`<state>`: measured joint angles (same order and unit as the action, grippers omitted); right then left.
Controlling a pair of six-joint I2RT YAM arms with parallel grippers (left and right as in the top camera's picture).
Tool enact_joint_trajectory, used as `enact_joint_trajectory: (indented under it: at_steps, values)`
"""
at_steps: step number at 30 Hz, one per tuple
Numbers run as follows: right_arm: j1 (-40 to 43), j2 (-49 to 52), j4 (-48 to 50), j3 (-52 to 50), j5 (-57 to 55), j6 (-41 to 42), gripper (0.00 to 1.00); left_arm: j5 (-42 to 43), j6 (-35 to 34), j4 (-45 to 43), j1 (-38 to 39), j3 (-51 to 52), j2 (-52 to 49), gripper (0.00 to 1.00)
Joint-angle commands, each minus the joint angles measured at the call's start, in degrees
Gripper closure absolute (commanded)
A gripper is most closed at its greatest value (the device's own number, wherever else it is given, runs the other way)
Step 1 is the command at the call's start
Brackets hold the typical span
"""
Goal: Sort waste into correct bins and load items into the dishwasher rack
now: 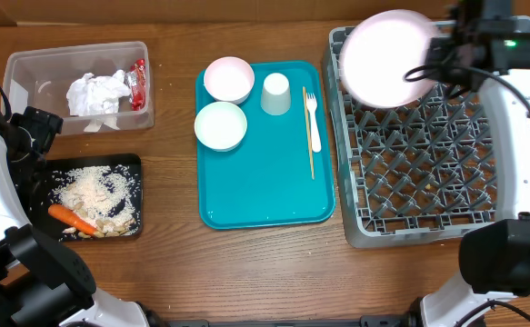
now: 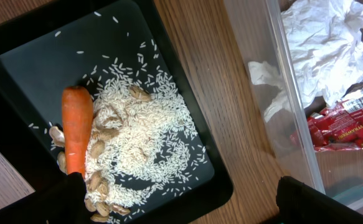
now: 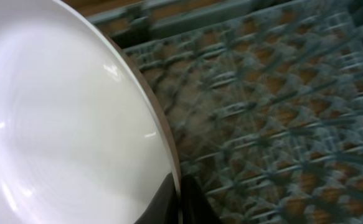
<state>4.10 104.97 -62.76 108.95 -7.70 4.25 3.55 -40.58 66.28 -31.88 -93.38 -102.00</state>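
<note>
My right gripper (image 1: 439,54) is shut on the rim of the round white plate (image 1: 390,56), which hangs tilted over the far left corner of the grey dishwasher rack (image 1: 428,182). In the right wrist view both fingers pinch the plate (image 3: 63,124) edge at the gripper (image 3: 180,199), above the blurred rack (image 3: 281,112). My left gripper (image 2: 190,205) is open and empty over the black tray (image 2: 32,50), which holds the carrot (image 2: 77,127) and rice scraps (image 2: 144,143). The clear tub (image 1: 19,68) holds the napkin (image 1: 96,94) and red wrapper (image 1: 138,84).
The teal tray (image 1: 265,200) in the middle carries two white bowls (image 1: 229,79) (image 1: 220,125), a cup (image 1: 275,94), a white fork (image 1: 313,123) and a wooden stick (image 1: 308,150). The tub stands just behind the black tray (image 1: 128,163).
</note>
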Motion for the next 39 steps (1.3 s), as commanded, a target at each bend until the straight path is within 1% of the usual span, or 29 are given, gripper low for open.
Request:
enact_joint_trajectory:
  at_steps: [1, 3, 6, 9, 14, 23, 29, 33, 37, 39]
  values:
    - [2.9, -0.9, 4.4, 0.9, -18.9, -3.3, 0.96, -0.6, -1.0, 0.1, 0.1, -0.6, 1.8, 0.0]
    - [3.3, -0.8, 7.3, 0.9, -22.9, -7.5, 0.96, -0.6, -1.0, 0.1, 0.1, -0.6, 1.8, 0.0]
    - [3.3, -0.5, 11.1, 0.8, -24.7, -10.4, 0.96, -0.6, -1.0, 0.1, 0.1, -0.6, 1.8, 0.0]
    - [3.3, 0.2, 17.2, -1.6, -30.1, -13.8, 0.96, -0.6, -1.0, 0.1, 0.1, -0.6, 1.8, 0.0]
    - [3.1, 1.2, 21.1, -6.8, -31.0, -13.7, 0.96, -0.6, -1.0, 0.1, 0.1, -0.6, 1.8, 0.0]
    - [0.3, 1.6, 22.3, -12.2, -30.1, -13.7, 0.96, -0.6, -1.0, 0.1, 0.1, -0.6, 1.8, 0.0]
    - [-0.6, 1.6, 22.5, -13.4, -29.8, -13.7, 0.96, -0.6, -1.0, 0.1, 0.1, -0.6, 1.8, 0.0]
    - [-0.9, 1.6, 24.5, -13.4, -30.0, -17.1, 0.96, -0.6, -1.0, 0.1, 0.1, -0.6, 1.8, 0.0]
    - [-0.9, 1.6, 28.4, -13.4, -33.1, -20.8, 0.96, -0.6, -1.0, 0.1, 0.1, -0.6, 1.8, 0.0]
    - [-0.9, 1.6, 28.0, -13.5, -31.9, -20.7, 0.96, -0.6, -1.0, 0.1, 0.1, -0.6, 1.8, 0.0]
